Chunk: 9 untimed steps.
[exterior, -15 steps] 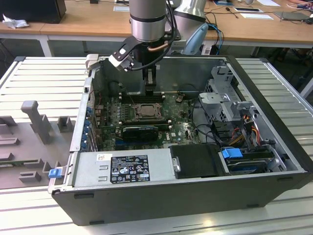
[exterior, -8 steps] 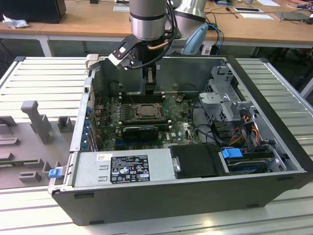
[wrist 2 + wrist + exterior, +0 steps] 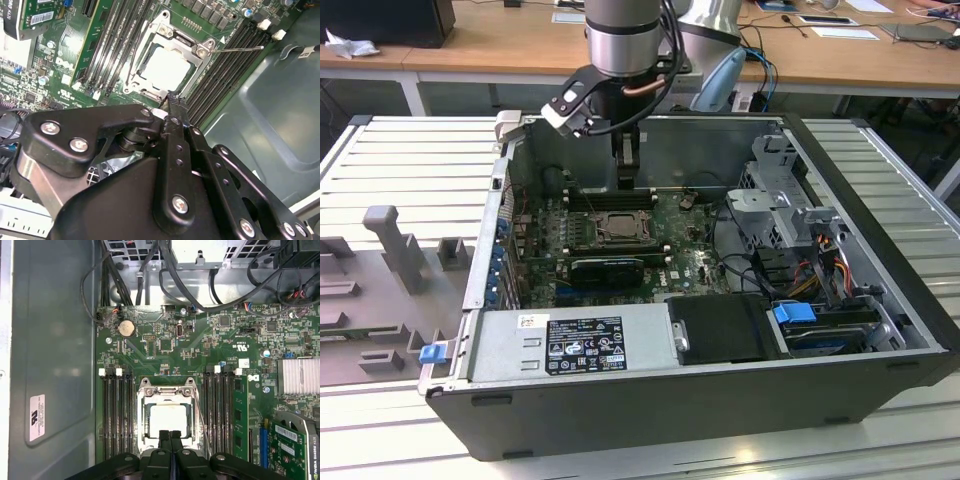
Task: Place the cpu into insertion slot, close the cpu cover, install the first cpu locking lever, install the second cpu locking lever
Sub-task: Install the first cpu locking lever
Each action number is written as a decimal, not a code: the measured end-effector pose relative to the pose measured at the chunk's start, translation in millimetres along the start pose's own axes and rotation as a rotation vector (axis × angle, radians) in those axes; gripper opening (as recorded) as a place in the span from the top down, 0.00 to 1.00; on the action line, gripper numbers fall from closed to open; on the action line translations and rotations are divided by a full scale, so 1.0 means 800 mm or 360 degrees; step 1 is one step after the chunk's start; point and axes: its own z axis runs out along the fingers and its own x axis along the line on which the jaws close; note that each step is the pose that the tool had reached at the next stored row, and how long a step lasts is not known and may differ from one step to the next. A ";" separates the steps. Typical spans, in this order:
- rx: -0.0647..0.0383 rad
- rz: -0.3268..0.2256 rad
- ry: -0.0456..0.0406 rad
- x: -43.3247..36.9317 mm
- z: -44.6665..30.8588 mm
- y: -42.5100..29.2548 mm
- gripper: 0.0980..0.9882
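Two fingers [image 3: 163, 440] closed together, empty, just beside the rim of the cpu cover [image 3: 166, 390], cpu [image 3: 167, 419] under its window.

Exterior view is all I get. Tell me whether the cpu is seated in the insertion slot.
Observer: Yes. In the first wrist view the cpu lies pale and square inside the insertion slot.
Operator: Report the cover.
Observer: The cpu cover is down, with the cpu showing through its window.
Operator: Now the levers.
Observer: In the second wrist view one thin locking lever sticks out from the slot's corner, across the memory slots.
Operator: Give me the jaws.
Observer: The gripper has its jaws shut, with the tips at the slot's rim. I cannot tell whether they touch it.
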 end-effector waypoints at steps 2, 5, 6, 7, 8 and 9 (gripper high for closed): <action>0.0000 0.0000 0.0000 0.000 -0.0019 0.0001 0.99; 0.0000 0.0000 0.0000 0.000 -0.0056 0.0004 0.99; 0.0000 0.0000 0.0000 0.000 -0.0072 0.0004 0.99; 0.0000 0.0000 0.0000 0.000 -0.0079 0.0005 0.99; 0.0000 0.0000 0.0000 0.000 -0.0088 0.0005 0.99; 0.0000 0.0000 0.0000 0.000 -0.0097 0.0006 0.99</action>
